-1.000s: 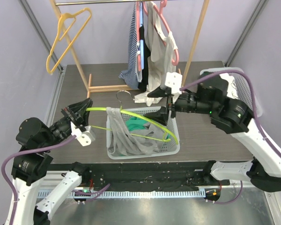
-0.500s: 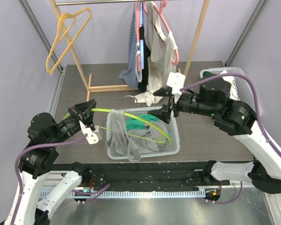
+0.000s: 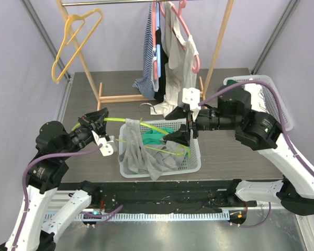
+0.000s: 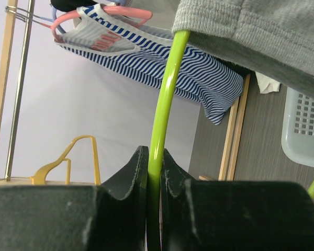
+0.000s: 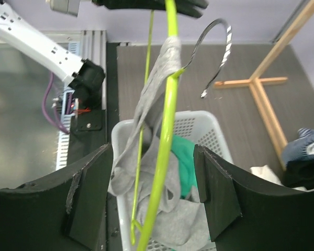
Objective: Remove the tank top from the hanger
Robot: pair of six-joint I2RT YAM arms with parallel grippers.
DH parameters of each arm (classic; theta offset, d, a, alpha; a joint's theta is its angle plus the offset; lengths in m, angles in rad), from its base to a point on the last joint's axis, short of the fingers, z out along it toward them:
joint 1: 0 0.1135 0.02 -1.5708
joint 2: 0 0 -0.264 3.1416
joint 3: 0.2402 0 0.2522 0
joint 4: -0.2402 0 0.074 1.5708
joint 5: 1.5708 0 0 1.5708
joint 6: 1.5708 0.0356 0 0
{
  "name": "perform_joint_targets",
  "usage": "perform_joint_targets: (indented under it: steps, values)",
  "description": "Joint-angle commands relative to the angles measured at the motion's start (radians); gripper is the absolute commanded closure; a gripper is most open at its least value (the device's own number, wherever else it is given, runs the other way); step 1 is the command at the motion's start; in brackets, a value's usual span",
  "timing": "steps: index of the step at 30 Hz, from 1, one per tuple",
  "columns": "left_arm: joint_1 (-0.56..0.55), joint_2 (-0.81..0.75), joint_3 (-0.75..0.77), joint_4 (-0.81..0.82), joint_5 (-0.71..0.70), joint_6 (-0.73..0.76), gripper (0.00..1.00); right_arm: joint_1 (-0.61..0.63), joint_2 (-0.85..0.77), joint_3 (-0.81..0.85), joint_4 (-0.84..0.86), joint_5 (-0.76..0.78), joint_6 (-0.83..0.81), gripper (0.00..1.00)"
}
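A lime-green hanger (image 3: 146, 125) lies level over the white basket (image 3: 194, 157). The grey tank top (image 3: 132, 149) is draped over its left end by one strap and sags into the basket and over its front rim. My left gripper (image 3: 98, 121) is shut on the hanger's left end; in the left wrist view the green rod (image 4: 166, 89) is pinched between the fingers, with the grey fabric (image 4: 251, 31) above. My right gripper (image 3: 181, 134) is open over the basket's right part. In the right wrist view the hanger (image 5: 167, 130) runs between the spread jaws without touching, and the tank top (image 5: 158, 78) hangs from it.
A green garment (image 3: 158, 137) lies in the basket. Behind it stands a wooden rack (image 3: 220, 36) with striped, black and cream clothes (image 3: 170, 57) on pink hangers. A yellow hanger (image 3: 76, 36) hangs far left. A second white basket (image 3: 276, 89) sits at the right.
My right gripper has moved slightly down over the basket. The tank top has stayed at about the same place on the hanger and sagged lower. My left gripper shifted slightly right.
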Motion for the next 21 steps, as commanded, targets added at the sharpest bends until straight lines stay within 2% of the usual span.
perform_joint_targets:
  steps: [1,12,16,21]
  values:
    - [0.003,0.002,0.036,0.102,-0.007,-0.011,1.00,0.002,0.006,-0.018,-0.016,-0.081,0.028,0.30]
    - [0.003,0.000,0.040,0.146,-0.001,0.005,1.00,0.002,0.015,-0.102,0.022,-0.108,0.065,0.41]
    - [0.003,-0.001,0.045,0.146,0.001,0.005,1.00,0.000,0.006,-0.127,0.042,-0.087,0.068,0.52]
    - [0.001,0.002,0.053,0.146,0.007,-0.014,1.00,-0.002,0.003,-0.150,0.056,-0.021,0.065,0.54]
